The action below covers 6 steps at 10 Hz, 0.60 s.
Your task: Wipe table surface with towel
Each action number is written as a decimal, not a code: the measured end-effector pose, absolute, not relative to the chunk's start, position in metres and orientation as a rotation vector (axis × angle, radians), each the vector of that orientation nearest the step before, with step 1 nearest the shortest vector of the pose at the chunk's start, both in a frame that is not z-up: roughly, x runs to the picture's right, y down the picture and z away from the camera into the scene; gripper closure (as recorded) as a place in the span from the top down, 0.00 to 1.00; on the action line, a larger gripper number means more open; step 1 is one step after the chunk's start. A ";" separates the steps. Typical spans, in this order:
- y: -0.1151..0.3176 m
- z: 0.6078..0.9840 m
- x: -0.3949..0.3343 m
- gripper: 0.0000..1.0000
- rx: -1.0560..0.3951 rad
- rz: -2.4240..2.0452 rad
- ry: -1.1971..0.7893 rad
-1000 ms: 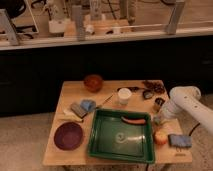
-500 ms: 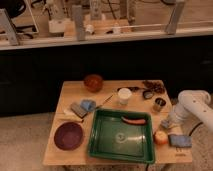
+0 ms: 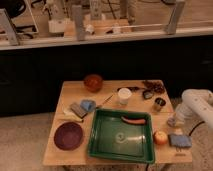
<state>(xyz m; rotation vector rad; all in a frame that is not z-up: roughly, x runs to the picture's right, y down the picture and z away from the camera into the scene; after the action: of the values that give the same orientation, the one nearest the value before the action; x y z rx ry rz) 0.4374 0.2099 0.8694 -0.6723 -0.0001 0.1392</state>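
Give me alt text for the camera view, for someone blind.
The robot's shut gripper hangs over the right edge of a wooden table, far from the grey-blue towel on the left. A green tray sits centre, beside a dark plate.

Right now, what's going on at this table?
A robot arm reaches in from the right. Its gripper is closed and sits at the right edge of the table surface, close to the blue folded pad and the apple. The towel lies on the far left side, beside the green tray, well away from the gripper, so no wiping is under way yet.
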 end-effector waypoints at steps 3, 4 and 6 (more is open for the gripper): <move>0.201 0.877 0.437 0.00 -0.664 0.149 0.007; 0.201 0.876 0.437 0.00 -0.667 0.148 0.008; 0.197 0.876 0.431 0.00 -0.666 0.147 0.001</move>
<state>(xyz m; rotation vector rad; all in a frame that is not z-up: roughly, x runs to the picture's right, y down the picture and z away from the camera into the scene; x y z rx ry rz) 0.4306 0.1966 0.8760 -0.6661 0.0007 0.1470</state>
